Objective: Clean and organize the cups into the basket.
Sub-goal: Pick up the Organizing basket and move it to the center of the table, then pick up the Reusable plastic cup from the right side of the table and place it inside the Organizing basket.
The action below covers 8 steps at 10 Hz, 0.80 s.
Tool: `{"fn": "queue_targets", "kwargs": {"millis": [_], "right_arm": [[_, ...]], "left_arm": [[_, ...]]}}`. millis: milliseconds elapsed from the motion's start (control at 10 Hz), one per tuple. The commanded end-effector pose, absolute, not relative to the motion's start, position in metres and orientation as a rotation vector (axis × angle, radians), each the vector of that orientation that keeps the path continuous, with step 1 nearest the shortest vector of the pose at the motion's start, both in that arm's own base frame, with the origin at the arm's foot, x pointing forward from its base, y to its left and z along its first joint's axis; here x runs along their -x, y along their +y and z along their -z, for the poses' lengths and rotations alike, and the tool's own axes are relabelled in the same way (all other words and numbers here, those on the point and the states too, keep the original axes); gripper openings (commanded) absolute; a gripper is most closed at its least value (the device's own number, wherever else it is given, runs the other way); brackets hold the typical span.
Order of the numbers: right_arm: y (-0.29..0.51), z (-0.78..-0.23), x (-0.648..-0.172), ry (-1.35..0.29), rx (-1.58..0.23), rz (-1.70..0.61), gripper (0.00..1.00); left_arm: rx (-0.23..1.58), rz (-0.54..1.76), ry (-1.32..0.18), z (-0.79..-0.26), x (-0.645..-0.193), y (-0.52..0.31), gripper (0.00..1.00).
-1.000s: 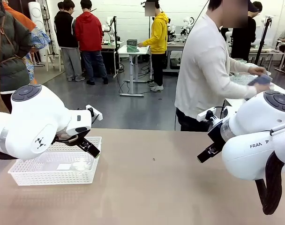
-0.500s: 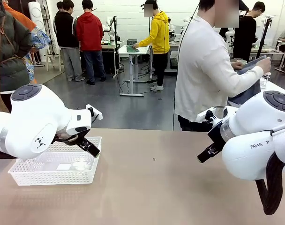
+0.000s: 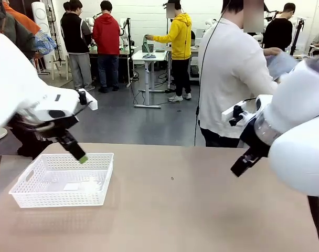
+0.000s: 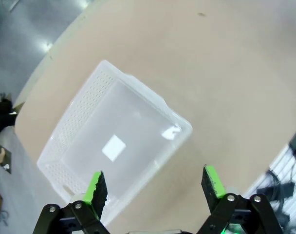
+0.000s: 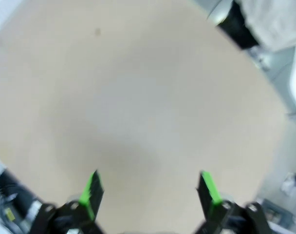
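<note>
**Basket empty, every cup left to place**

The broad matte tan tabletop [image 3: 170, 220] takes up most of my screen. A person in a white long-sleeved top [image 3: 227, 79] stands at its far edge, turned sideways. Toward my left on the table sits the shallow, rectangular white perforated plastic basket [image 3: 60, 198]. Looking down into it through the left wrist camera, I find no cup, just a small white square label [image 4: 114, 147] on its floor.

The left gripper [image 4: 154, 179] hangs above the basket, its green-padded fingers spread wide with nothing between them. The right gripper [image 5: 149, 183] hovers over bare table, well apart from the basket. Its picture is blurred, but the jaws stand clearly apart and empty.

I cannot tell where the cups are; none is in the basket and none is in either gripper.

My read is that the task stands at its very start. Nothing has been put away, so locating the cups, cleaning them, picking up each one and setting it in the basket all remain. I would wait for a cup to reach the table before moving either arm.
</note>
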State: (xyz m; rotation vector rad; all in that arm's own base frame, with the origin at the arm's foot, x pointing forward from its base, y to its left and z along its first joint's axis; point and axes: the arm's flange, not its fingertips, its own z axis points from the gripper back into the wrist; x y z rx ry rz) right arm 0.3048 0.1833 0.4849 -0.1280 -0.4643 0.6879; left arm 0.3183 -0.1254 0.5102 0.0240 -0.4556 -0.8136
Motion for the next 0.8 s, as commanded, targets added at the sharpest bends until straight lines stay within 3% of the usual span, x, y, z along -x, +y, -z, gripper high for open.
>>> {"fn": "queue_targets", "kwargs": {"millis": [0,200,300,400,700], "right_arm": [[0.177,-0.518,-0.233,-0.449,0.140,-0.646,1.00],[0.175,-0.540,-0.194,-0.482,0.210,-0.598,1.00],[0.169,-0.539,-0.191,-0.499,0.212,-0.585,1.00],[0.174,-0.546,-0.214,-0.471,0.193,-0.632,1.00],[0.171,-0.554,-0.196,-0.487,0.211,-0.615,1.00]], "left_arm": [[-0.085,0.918,-0.438,-0.529,-0.284,-0.116,1.00],[-0.117,0.914,-0.403,-0.532,-0.268,-0.114,1.00],[-0.158,0.880,-0.410,-0.527,-0.270,-0.114,1.00],[-0.084,0.904,-0.412,-0.539,-0.273,-0.115,1.00],[-0.084,0.904,-0.412,-0.539,-0.273,-0.115,1.00]]}}
